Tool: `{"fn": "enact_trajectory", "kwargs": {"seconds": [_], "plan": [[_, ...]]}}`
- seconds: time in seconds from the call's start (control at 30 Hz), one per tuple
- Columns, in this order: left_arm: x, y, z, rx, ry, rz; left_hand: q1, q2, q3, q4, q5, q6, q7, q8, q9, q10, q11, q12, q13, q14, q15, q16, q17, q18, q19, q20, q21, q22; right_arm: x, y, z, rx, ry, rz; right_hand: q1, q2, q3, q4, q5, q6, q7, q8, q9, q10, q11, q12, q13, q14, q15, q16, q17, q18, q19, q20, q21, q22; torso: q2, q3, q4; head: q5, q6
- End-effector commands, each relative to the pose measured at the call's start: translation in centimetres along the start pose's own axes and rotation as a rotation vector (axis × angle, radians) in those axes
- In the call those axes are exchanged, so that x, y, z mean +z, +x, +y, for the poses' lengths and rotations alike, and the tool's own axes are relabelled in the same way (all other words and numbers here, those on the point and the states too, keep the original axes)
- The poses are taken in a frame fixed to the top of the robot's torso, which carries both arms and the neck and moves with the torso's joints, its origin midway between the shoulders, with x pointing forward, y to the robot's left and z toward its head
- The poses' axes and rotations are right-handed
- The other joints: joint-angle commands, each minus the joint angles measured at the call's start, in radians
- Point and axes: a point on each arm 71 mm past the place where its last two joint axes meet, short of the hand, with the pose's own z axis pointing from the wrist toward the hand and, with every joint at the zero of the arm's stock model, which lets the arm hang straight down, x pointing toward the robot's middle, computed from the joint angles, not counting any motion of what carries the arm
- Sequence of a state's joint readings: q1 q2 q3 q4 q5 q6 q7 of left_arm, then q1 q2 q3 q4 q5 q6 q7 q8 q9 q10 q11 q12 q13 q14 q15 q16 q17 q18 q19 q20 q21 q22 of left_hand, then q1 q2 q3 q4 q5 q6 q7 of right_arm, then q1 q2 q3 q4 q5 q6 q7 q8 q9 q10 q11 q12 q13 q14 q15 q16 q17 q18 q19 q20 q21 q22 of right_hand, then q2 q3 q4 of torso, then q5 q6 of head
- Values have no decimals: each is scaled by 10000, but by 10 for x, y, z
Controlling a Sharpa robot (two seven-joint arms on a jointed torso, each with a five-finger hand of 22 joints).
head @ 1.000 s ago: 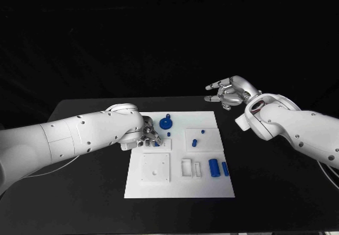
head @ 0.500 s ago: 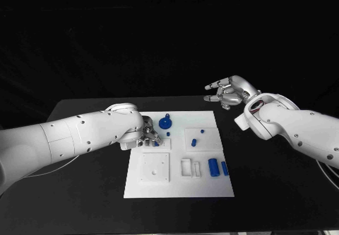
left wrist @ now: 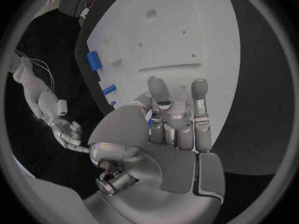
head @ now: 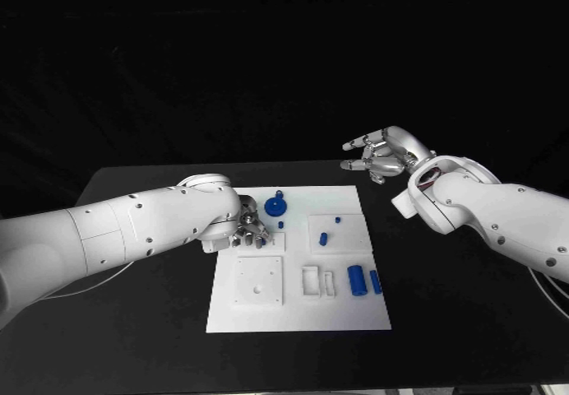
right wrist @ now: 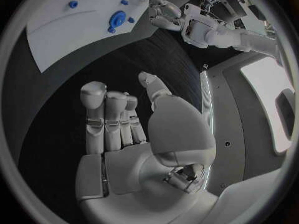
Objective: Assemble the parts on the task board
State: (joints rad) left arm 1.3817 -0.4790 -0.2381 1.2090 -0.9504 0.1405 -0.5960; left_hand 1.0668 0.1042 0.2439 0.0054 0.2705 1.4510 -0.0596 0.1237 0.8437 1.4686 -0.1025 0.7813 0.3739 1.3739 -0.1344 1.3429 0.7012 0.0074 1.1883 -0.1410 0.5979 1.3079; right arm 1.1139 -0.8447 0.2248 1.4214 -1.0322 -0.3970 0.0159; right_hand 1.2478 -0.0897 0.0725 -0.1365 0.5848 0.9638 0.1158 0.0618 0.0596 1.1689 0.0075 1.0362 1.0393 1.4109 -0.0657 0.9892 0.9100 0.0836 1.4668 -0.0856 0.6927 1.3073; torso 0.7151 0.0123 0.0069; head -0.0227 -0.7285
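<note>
The white task board [head: 297,309] lies mid-table. My left hand [head: 248,230] rests on its left edge, fingers curled down. A sliver of a small blue part [left wrist: 150,122] shows between thumb and fingers, also visible at the fingertips [head: 262,240]. A blue round gear-like part [head: 278,206] stands just beyond that hand. Two small blue pegs [head: 324,239] sit on a raised square, and two blue cylinders [head: 357,280] lie at the board's right edge. My right hand [head: 380,156] hangs raised beyond the board's far right corner, fingers apart and holding nothing [right wrist: 124,129].
White recessed blocks [head: 259,282] and a slotted piece [head: 313,281] sit on the board's near half. Bare black table [head: 462,313] surrounds the board on all sides. The right wrist view shows the board [right wrist: 74,32] and the gear-like part [right wrist: 116,20] far off.
</note>
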Motion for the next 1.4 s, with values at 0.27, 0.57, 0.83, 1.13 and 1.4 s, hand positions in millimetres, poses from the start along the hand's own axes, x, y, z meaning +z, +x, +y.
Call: {"fn": "enact_trajectory", "kwargs": {"seconds": [0.27, 0.57, 0.83, 1.13, 1.4], "plan": [[1, 1, 2, -34, -7, 107, -206, -388, -413, 313, -822, 210, -177, -7, 34, 446, -40, 39, -28, -57, -13, -9, -25, -10, 45, 22, -49, 202, 0, 1, 1, 29, -100, 110, -91, 23, 47, 14, 33, 81, 20, -15, 10, -41, -5, -21, -4, 2, -15, -4, 7, 189, 458, 1, 16, 842, -5, -4, 9, -10, 15], [1, -1, 5, -126, -19, -9, -192, -492, -564, 370, -922, 190, -177, -7, 54, 445, -40, 34, -45, -66, -20, -24, -56, -16, 48, 13, -58, 202, 0, 1, 0, 35, -95, 110, -101, 18, 41, 28, 36, 75, 18, -17, 9, -35, -6, -17, -1, 0, -14, -9, 3, 189, 456, 1, 8, 841, -4, -13, 9, -14, 18], [0, -2, 9, -322, 22, -187, -725, -1696, -422, 1464, -2197, 263, -184, -10, 49, 447, -44, 19, -89, -82, -44, -59, -101, -45, 51, -24, -82, 201, 0, 2, -1, 44, -81, 113, -101, 18, 41, 28, 36, 75, 18, -17, 9, -35, -6, -17, -1, 0, -14, -9, 3, 189, 456, 1, 8, 841, 3, -22, 7, 3, 56], [-5, -2, 19, -869, 133, -122, -336, -2830, -64, 2819, -2211, 256, -156, -165, -58, 445, -38, -119, -233, -197, -84, -238, -355, -74, 2, -86, -128, 188, -1, 2, -3, 68, -34, 113, -116, 19, 24, 53, 46, 67, 19, -17, 9, -42, -5, -26, -10, -1, -13, -10, 4, 190, 456, 2, 1, 839, -18, -17, 21, 36, 93], [-15, -16, 26, -1654, 302, -146, 243, -2693, -42, 2687, -2196, -529, 182, -620, -1223, 435, 167, -749, -501, -595, 7, -958, -1400, -74, -104, -49, -493, 87, -1, 2, -6, 101, 36, 107, -116, 19, 24, 53, 46, 67, 19, -17, 9, -42, -5, -26, -10, -1, -13, -10, 4, 190, 456, 2, 1, 839, -16, -11, 17, 113, 193]]}}
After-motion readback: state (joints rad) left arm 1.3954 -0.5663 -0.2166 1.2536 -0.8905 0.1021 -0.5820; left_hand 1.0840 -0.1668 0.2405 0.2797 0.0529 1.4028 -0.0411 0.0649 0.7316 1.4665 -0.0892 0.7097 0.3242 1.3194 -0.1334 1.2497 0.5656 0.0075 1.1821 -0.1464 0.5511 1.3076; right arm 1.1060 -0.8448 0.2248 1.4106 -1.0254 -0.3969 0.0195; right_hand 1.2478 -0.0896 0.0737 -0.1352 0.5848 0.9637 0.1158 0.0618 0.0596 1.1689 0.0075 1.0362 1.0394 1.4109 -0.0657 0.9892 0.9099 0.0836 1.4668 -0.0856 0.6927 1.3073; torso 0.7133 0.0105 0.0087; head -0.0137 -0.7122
